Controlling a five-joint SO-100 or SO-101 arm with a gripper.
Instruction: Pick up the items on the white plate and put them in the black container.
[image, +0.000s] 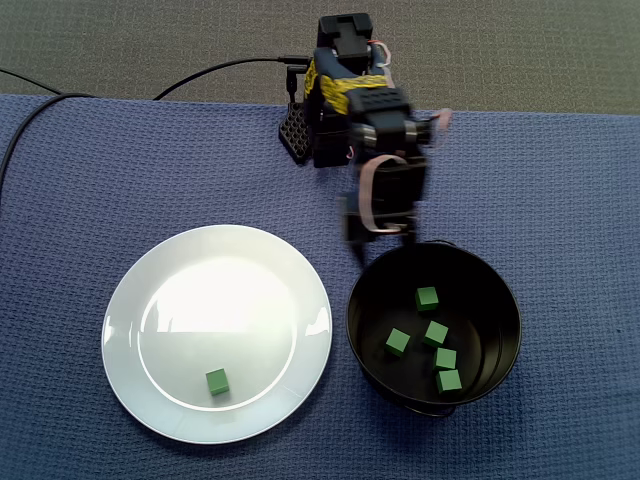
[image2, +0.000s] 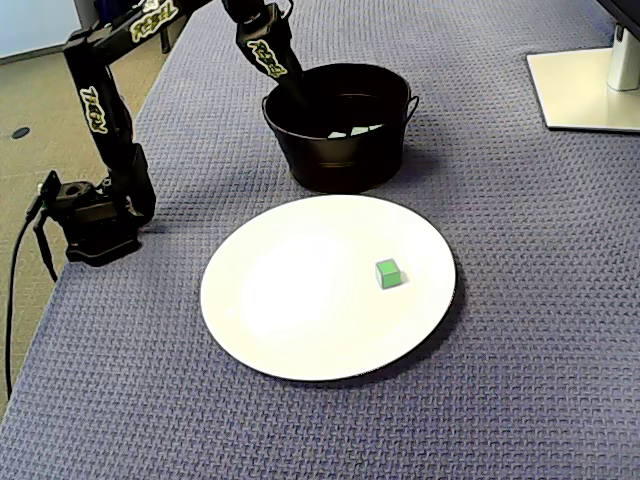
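Judging from how things lie, the job is nearly finished: five cubes (image: 427, 298) rest on the floor of the black container (image: 350, 320), and a single green cube (image: 217, 381) sits alone on the white plate (image: 130, 300), near the plate's lower edge in a fixed view and well apart from the container. The claw (image: 378, 243) hangs at the container's rim on the arm's side. It is smeared with motion blur there and half hidden against the dark wall in the other fixed view (image2: 297, 95), but its jaws are partly open, and no cube shows between them.

The next move calls for a swing across to the plate, jaws spread, then a straight drop over the small cube to pinch its flat sides.

Yellow-green lettering runs along the arm (image2: 100, 110), probably a brand name, too small to read. The blue-clothed bench (image: 100, 170) carries no writing.
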